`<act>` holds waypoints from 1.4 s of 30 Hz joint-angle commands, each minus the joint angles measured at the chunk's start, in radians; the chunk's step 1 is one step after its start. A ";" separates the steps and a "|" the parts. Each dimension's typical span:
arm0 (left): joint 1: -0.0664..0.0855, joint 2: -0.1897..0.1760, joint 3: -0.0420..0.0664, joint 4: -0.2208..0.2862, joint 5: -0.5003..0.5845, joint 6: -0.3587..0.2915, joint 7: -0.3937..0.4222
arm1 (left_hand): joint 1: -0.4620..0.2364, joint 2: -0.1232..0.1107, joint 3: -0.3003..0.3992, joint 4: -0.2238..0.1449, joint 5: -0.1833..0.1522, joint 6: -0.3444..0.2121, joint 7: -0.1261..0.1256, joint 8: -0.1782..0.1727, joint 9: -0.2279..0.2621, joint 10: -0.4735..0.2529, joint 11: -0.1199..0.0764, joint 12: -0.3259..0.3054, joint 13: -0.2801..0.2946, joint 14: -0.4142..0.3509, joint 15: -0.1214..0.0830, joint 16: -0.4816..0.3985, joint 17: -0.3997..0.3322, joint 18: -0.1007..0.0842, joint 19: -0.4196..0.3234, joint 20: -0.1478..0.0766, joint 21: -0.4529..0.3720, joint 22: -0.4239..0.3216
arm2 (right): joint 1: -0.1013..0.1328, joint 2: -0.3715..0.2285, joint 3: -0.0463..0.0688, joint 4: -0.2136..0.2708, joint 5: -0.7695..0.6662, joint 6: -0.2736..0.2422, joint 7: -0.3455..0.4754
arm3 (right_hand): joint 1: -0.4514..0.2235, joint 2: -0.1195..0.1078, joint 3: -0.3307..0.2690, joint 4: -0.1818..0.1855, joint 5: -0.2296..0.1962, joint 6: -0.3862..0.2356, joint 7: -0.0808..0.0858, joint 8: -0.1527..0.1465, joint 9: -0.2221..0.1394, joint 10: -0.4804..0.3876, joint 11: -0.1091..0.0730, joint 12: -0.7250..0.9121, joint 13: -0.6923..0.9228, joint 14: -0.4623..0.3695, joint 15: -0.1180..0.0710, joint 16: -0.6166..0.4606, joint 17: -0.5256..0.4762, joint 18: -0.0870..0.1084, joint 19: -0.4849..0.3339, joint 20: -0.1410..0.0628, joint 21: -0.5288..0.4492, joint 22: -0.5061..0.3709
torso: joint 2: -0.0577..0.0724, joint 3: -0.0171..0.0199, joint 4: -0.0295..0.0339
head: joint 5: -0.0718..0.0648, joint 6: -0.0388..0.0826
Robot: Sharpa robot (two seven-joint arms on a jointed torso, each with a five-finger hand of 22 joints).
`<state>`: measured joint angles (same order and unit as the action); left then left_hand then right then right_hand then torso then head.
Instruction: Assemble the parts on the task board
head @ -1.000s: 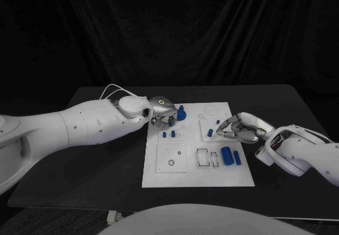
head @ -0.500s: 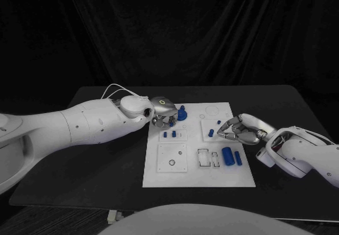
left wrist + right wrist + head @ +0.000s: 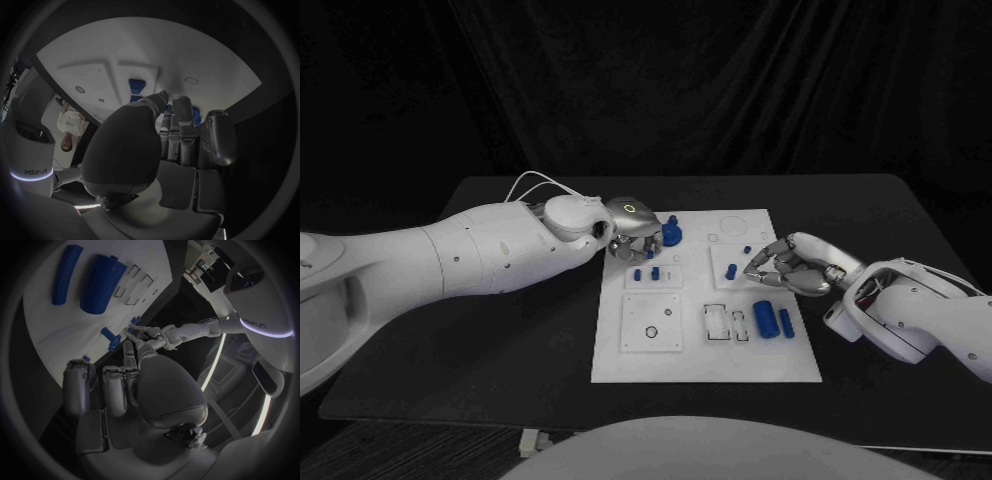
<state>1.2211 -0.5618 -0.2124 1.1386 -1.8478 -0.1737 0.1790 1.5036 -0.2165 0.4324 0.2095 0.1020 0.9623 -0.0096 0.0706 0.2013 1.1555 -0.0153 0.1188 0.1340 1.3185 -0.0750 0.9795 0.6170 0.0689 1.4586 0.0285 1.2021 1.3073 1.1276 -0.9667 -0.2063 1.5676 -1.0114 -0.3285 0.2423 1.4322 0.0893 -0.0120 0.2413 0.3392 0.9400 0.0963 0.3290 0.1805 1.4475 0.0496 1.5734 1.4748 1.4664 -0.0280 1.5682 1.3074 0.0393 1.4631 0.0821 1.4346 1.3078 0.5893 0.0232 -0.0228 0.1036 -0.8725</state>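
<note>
**Hands at the far half of the task board**

Hands flank the white task board (image 3: 704, 345), one at each long edge. The left hand (image 3: 632, 235) sits over the board's far left corner, fingers curled downward toward the surface. A tall blue part (image 3: 669, 231) stands just beside it, on the side toward the board's middle, and two small blue pegs (image 3: 645, 273) stand just on the robot's side of the fingers. In the left wrist view the fingers (image 3: 182, 131) lie close together above the board, with blue pieces (image 3: 139, 85) just beyond their tips; whether they hold anything cannot be told.

The right hand (image 3: 780, 267) hovers at the board's right edge, fingers bunched and pointing inward. A small blue part (image 3: 731, 268) stands on the board well below its fingertips; whether the hand grips anything cannot be told. A further small blue piece (image 3: 746, 247) lies just beyond the hand. Nearer the robot than this hand, a thick blue cylinder (image 3: 764, 318) and a slim blue rod (image 3: 785, 322) lie side by side, apart from the fingers. The right wrist view shows the same cylinder (image 3: 102, 283) and rod (image 3: 66, 273) beyond the curled fingers (image 3: 116, 385).
</note>
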 commanded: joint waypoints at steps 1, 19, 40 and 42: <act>-0.002 -0.001 0.001 0.000 0.001 -0.015 0.004 | -0.005 -0.001 0.008 0.001 -0.003 -0.006 -0.001 -0.006 -0.001 -0.006 0.001 -0.008 -0.001 -0.008 0.001 -0.007 -0.003 0.002 0.000 0.005 -0.006 0.168 | -0.003 -0.003 0.001 0.002 0.000 0.004 -0.015 | 0.007 0.001 0.005 0.000 0.004 0.004 0.001 0.000 0.002 0.123 -0.026 -0.003 0.096 0.104 -0.008 0.003 0.263 -0.001 0.022 -0.007 -0.005 0.212 | 0.000 0.0000 0.0002 | -0.003 0.000; 0.006 -0.084 0.001 0.066 0.001 -0.109 -0.011 | 0.005 -0.027 0.025 -0.003 -0.021 -0.012 -0.023 0.006 -0.002 -0.077 0.014 -0.046 -0.023 -0.015 0.011 -0.026 -0.035 0.004 -0.003 0.012 -0.027 0.165 | 0.018 -0.043 0.001 0.024 0.000 -0.036 -0.017 | 0.004 -0.007 -0.001 0.003 -0.003 0.005 0.003 -0.001 0.002 0.123 -0.025 -0.003 0.096 0.104 -0.008 0.003 0.263 -0.001 0.024 -0.007 -0.002 0.213 | -0.003 -0.0002 -0.0019 | 0.003 0.000; 0.045 -0.227 0.001 0.134 0.221 -0.430 0.091 | -0.010 0.003 -0.051 0.072 0.008 -0.089 -0.028 -0.004 -0.078 -0.454 -0.029 0.049 -0.062 -0.264 0.051 -0.132 -0.121 0.091 -0.331 0.056 -0.726 0.009 | 0.206 -0.024 0.001 -0.023 -0.019 -0.069 -0.065 | 0.111 -0.034 -0.014 -0.018 0.227 -0.007 0.009 -0.014 -0.003 -0.347 -0.030 -0.555 -0.539 0.031 -0.024 -0.161 0.067 0.044 -0.075 -0.035 -0.211 0.138 | -0.002 -0.0010 0.0016 | -0.011 0.000; 0.046 -0.235 0.001 0.133 0.291 -0.457 0.122 | -0.047 0.052 -0.033 0.073 0.057 -0.038 -0.042 0.012 -0.077 -0.448 0.003 0.096 -0.058 -0.397 0.079 -0.254 -0.175 0.096 -0.418 0.074 -0.857 -0.030 | 0.217 -0.011 0.001 -0.044 -0.047 -0.081 -0.069 | 0.149 -0.080 0.047 -0.021 0.373 -0.004 0.013 -0.012 -0.002 -0.432 -0.023 -0.730 -0.709 0.007 -0.013 -0.213 0.010 0.055 -0.108 -0.017 -0.283 0.112 | -0.002 -0.0013 0.0024 | -0.011 0.000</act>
<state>1.2635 -0.7970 -0.2125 1.2694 -1.6884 -0.5180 0.2215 1.4584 -0.1784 0.3952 0.2921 0.1422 0.9095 -0.0374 0.0736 0.1211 0.7036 -0.0181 0.2096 0.0750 0.9482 0.0076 0.7426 0.4485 0.1553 1.0442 0.1038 0.3658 1.2804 1.3421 -0.9784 -0.2059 1.5277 -1.0218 -0.3792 0.2061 1.5714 0.0205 0.0273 0.2254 0.6678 0.9359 0.1102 0.3171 0.1780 1.0395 0.0257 0.8763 0.8035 1.4661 -0.0480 1.3640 1.3065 0.0787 1.3618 0.0644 1.1640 1.3073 0.5867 0.0221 -0.0214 0.0923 -0.8725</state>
